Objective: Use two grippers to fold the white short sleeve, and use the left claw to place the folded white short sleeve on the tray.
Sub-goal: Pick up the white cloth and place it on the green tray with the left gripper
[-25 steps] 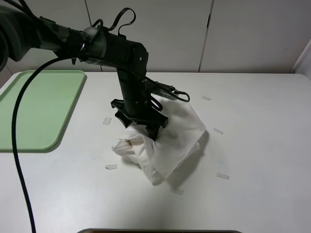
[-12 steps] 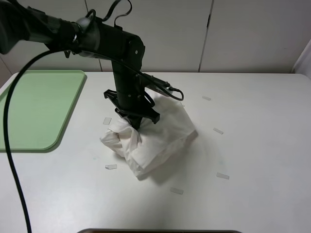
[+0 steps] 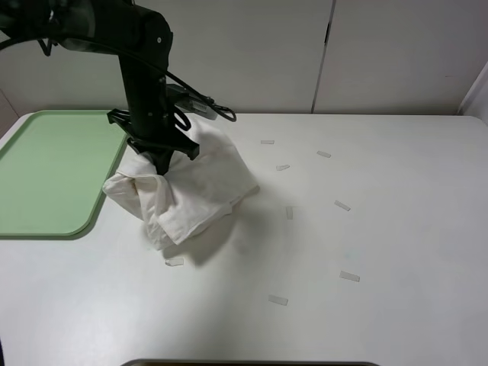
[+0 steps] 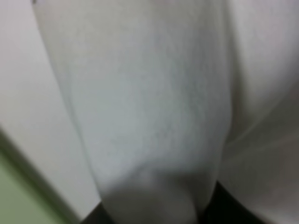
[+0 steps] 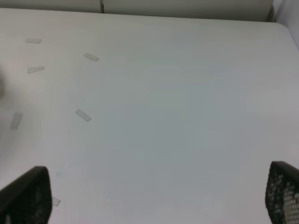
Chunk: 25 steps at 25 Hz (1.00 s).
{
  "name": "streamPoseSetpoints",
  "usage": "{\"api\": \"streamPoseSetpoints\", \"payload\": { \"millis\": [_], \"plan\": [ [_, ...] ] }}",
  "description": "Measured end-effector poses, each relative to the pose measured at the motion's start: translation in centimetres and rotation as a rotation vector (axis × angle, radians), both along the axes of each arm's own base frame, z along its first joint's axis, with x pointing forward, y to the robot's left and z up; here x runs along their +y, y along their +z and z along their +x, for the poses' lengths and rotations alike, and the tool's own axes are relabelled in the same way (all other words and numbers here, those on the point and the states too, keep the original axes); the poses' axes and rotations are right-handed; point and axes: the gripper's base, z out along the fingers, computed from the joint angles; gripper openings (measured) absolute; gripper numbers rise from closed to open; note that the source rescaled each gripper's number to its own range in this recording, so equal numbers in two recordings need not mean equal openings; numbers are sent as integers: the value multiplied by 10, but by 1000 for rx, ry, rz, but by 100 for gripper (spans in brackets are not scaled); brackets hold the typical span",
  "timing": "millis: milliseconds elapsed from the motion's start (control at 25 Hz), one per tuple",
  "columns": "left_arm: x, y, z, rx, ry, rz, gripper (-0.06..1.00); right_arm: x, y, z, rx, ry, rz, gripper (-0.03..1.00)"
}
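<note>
The left tool (image 3: 162, 162), matte black and angular, is clamped on a gathered ridge of the shirt (image 3: 191, 191), with its fingertips buried in the cloth. The shirt is soft white cotton, bunched into a wrinkled, sagging bundle; it is held up by its top while its lower folds hang just above the surface (image 3: 366, 244). The bundle hangs just beside the tray (image 3: 46, 175), its nearest fold touching or overlapping the tray's right rim; which of the two cannot be told. The tray is flat, light green plastic with rounded corners and a low rim, and it is cut off at the picture's left edge.

In the left wrist view the shirt (image 4: 154, 107) fills nearly everything as a blurred, fuzzy white mass, and only a green strip of the tray (image 4: 14, 196) is seen at a corner.

The right tool (image 5: 154, 196) stands wide open and holds nothing; only two meshed black fingertips (image 5: 28, 196) are seen, cut off by the frame.

Small pale scraps (image 3: 342, 206) lie scattered on the surface, away from the tray.

Since a second ago the left tool has closed, and the shirt has been carried from mid-surface toward the tray, uncovering scraps.
</note>
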Motion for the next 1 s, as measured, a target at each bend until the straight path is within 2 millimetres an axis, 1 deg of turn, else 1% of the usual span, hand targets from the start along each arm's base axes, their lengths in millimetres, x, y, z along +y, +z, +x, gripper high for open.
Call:
{"api": "streamPoseSetpoints", "payload": {
  "millis": [240, 280, 320, 400, 480, 720, 840, 1000],
  "plan": [
    [45, 0, 12, 56, 98, 35, 15, 0, 0, 0, 1, 0, 0, 100],
    [45, 0, 12, 56, 98, 35, 15, 0, 0, 0, 1, 0, 0, 100],
    [52, 0, 14, 58, 113, 37, 15, 0, 0, 0, 1, 0, 0, 100],
    [75, 1, 21, 59, 170, 34, 15, 0, 0, 0, 1, 0, 0, 100],
    [89, 1, 25, 57, 200, 39, 15, 0, 0, 0, 1, 0, 0, 100],
    [145, 3, 35, 35, 282, 114, 15, 0, 0, 0, 1, 0, 0, 100],
    [174, 3, 37, 29, 340, 123, 15, 0, 0, 0, 1, 0, 0, 100],
    [202, 3, 39, 17, 401, 118, 15, 0, 0, 0, 1, 0, 0, 100]
  ]
}}
